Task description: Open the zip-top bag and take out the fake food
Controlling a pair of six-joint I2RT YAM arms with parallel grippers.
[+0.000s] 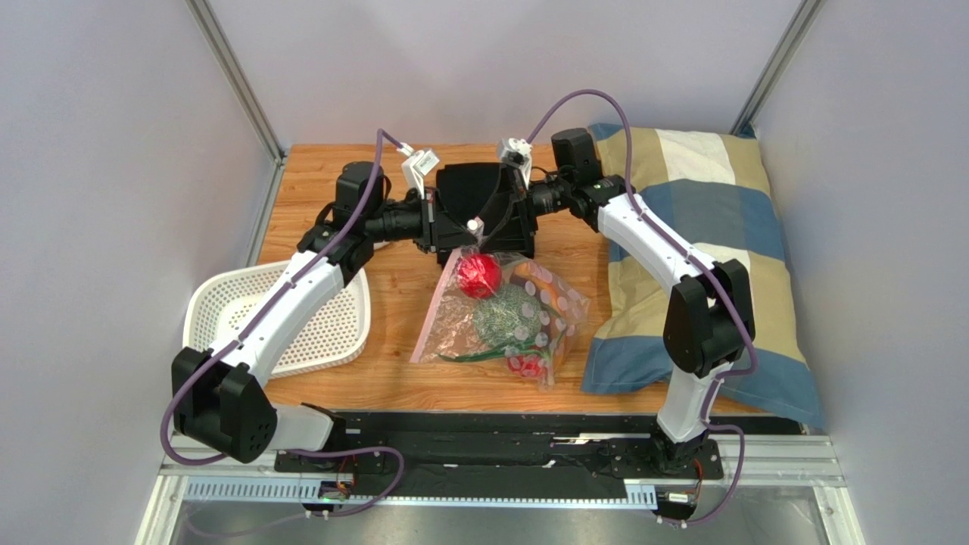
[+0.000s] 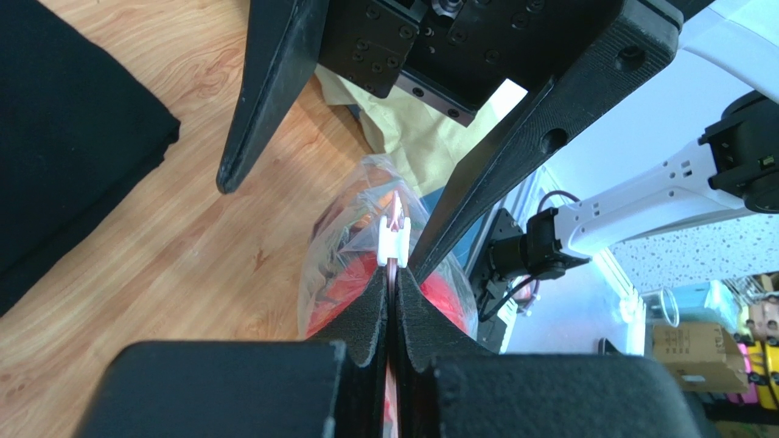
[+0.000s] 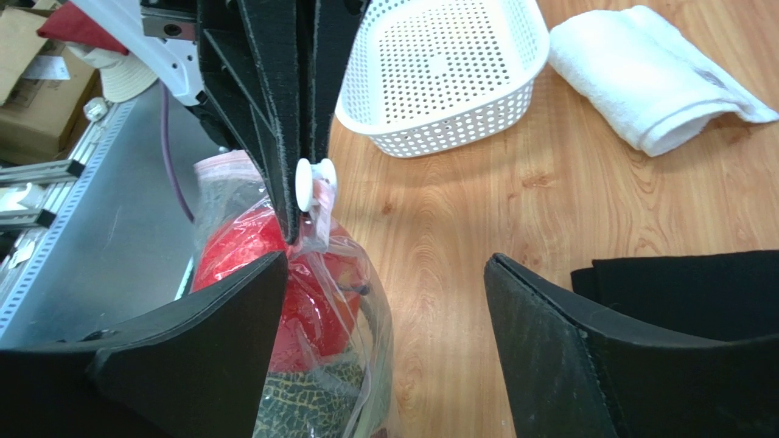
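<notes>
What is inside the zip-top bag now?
Through the clear zip-top bag show a red round fruit, a green leafy bunch, an orange piece and a second red piece. Anything beneath them is covered and cannot be seen.

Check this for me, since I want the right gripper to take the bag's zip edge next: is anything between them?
Nothing visible is. The open right gripper flanks the white slider on the bag, with only air between. The left gripper is shut on the bag's top edge beside the slider, not in the path.
</notes>
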